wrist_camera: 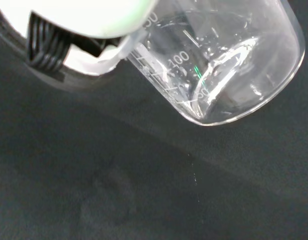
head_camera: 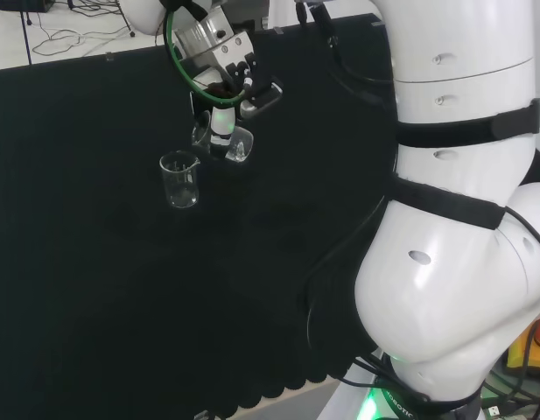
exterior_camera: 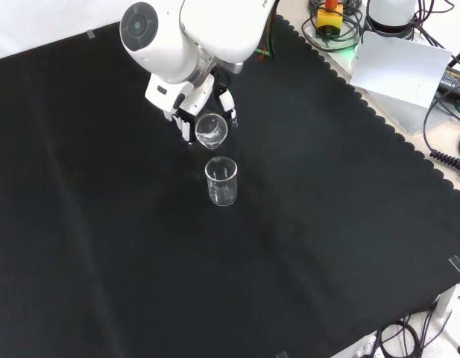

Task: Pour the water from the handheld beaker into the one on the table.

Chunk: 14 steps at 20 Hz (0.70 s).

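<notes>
2 clear beakers: 1 tilted beaker (exterior_camera: 211, 131) gripped in the curled hand (exterior_camera: 186, 104) (over the cloth), 1 upright beaker (exterior_camera: 221, 181) just beside.

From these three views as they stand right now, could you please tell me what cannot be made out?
- How the hand grips the tilted handheld beaker: the arm's white link covers it in the front view; the head view is too small.
- Water level in the handheld beaker: clear glass glare in the wrist view.
- Whether the beaker on the cloth holds water yet: too small in the head and front views.
</notes>
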### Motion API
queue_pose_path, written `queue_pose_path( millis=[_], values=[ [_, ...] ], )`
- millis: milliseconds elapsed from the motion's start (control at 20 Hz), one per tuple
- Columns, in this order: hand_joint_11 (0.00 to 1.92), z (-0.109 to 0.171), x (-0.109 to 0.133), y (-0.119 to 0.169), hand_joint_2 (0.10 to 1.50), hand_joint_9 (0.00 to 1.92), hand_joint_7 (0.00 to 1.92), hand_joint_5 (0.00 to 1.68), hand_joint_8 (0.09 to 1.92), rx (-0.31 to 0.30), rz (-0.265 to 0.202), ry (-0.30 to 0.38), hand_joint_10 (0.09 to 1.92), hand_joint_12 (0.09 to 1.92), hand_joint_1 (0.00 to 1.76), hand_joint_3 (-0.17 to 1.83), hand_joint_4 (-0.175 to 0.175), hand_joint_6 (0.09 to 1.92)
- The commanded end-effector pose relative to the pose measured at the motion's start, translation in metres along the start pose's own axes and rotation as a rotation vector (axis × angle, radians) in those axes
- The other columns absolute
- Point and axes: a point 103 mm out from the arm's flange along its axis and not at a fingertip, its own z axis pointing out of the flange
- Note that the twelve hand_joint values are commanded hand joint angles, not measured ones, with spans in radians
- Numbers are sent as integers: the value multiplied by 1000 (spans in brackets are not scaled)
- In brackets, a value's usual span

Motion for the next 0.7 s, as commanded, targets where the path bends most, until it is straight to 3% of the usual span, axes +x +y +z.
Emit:
queue_pose_path(
  millis=[50,700],
  values=[
    [1113,-4,5,0,695,1562,1606,1315,125,44,4,-44,87,913,1133,560,175,556],
    [1136,-11,14,-2,685,1569,1610,1310,125,86,9,-101,87,892,1134,583,175,574]
  ],
)
